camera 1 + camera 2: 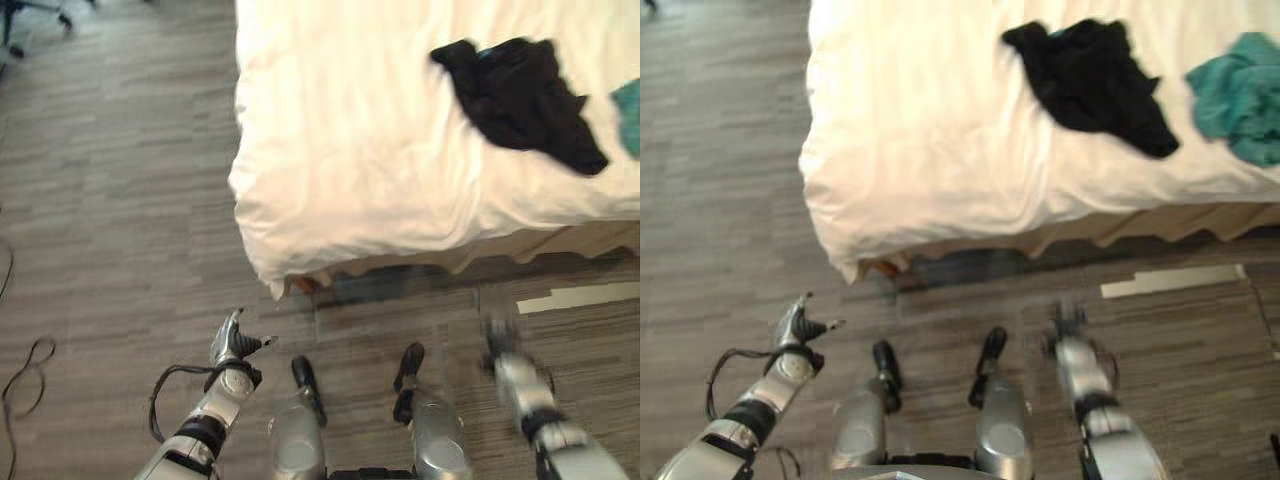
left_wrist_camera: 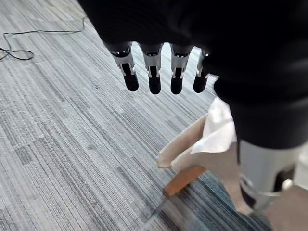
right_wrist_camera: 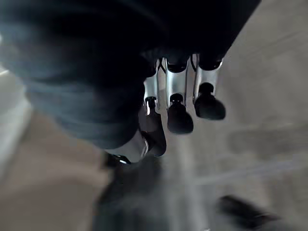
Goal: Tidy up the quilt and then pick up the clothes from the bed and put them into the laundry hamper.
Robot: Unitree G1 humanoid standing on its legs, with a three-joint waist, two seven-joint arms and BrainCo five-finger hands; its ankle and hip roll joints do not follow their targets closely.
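Both robot hands, left (image 1: 232, 345) and right (image 1: 1068, 322), hang empty over the floor (image 1: 110, 200), the left with fingers spread, the right nearly closed; black clothes (image 1: 1090, 85) and teal clothes (image 1: 1238, 95) lie on the quilt (image 1: 930, 140).

Both eye views look steeply down from the head at the bed (image 1: 400, 150) corner and the floor (image 1: 110, 200) — sharing the black clothes (image 1: 1090, 80). Each wrist view looks along its own fingers (image 2: 154, 72) at the floor, very close — the left one also catches the bed's corner.
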